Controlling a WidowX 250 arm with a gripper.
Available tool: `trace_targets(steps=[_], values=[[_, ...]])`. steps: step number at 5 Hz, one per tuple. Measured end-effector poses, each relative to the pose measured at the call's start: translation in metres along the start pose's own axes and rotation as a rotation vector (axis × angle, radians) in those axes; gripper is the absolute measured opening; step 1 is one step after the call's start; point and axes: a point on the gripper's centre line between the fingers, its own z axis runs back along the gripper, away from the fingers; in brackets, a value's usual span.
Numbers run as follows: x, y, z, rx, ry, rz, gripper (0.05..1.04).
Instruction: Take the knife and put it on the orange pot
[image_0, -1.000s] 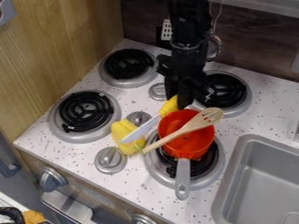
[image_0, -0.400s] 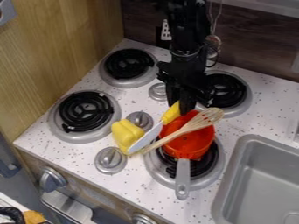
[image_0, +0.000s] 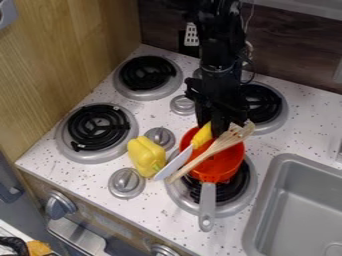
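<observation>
My gripper (image_0: 212, 125) hangs over the back part of the orange pot, shut on the yellow handle of the knife. The knife (image_0: 177, 161) slants down to the left, its pale blade crossing the pot's left rim and its tip close to the yellow pepper. The orange pot (image_0: 226, 169) stands on the front right burner, its grey handle pointing toward the front edge. A wooden slotted spoon (image_0: 207, 154) lies across the pot, just right of the blade.
The yellow bell pepper (image_0: 145, 154) sits left of the pot, between two stove knobs. Black coil burners lie at the left (image_0: 98, 127), at the back (image_0: 145, 73) and at the right behind the pot. A grey sink (image_0: 267, 200) is at the lower right.
The gripper and knife have moved right and slightly toward the front, bringing the handle over the pot. The pepper is no longer partly covered by the blade, and the pot's handle has shifted slightly.
</observation>
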Motion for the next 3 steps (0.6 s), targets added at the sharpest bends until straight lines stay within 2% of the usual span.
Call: trace_targets(steps=[3], values=[[0.0140,-0.0014,-0.0070,-0.019,-0.020,-0.017,0.288]])
